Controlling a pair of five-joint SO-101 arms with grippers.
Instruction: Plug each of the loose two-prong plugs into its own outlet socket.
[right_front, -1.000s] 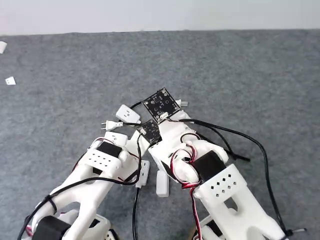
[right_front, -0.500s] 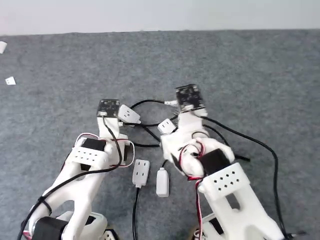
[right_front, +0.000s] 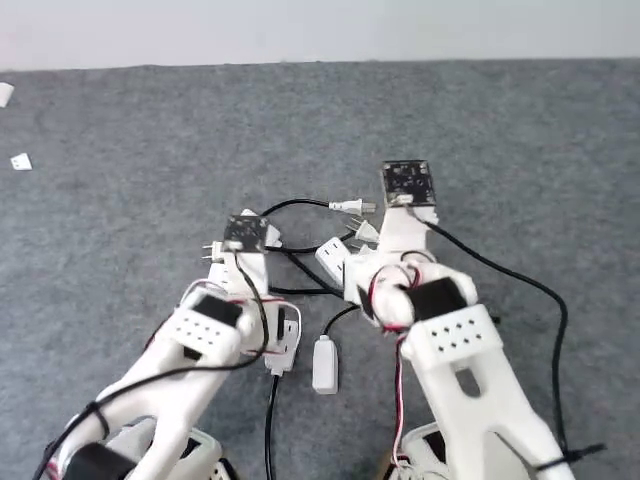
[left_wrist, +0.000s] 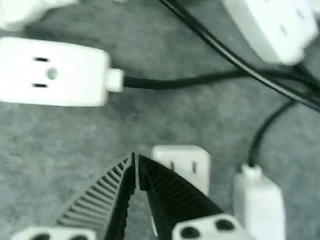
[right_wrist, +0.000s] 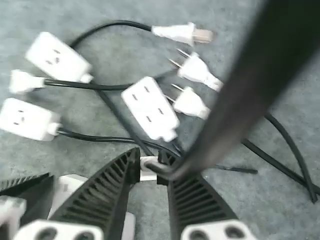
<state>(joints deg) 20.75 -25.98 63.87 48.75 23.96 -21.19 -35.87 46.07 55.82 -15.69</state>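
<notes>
Several white plugs and sockets on black cords lie tangled on the grey carpet. A two-prong plug (right_front: 350, 206) lies loose at the far side, and a second plug (right_front: 211, 250) lies to the left. In the right wrist view two more plugs (right_wrist: 196, 70) lie beside a multi-outlet socket (right_wrist: 150, 107). My left gripper (left_wrist: 136, 162) is shut and empty, just above a small socket block (left_wrist: 182, 162), with a single socket (left_wrist: 55, 72) beyond it. My right gripper (right_wrist: 150, 160) hangs nearly shut on a black cord over a white cord end, near the multi-outlet socket.
Another socket (right_front: 284, 342) and a white plug body (right_front: 325, 363) lie between the two arms, near the front. The right arm's own black cable (right_front: 520, 285) loops to the right. Two white scraps (right_front: 20, 161) sit at the far left. Bare carpet stretches behind the tangle.
The two arms have parted from the centre. The right arm went farther back and right. The left arm swung left, then came back a little toward the middle.
</notes>
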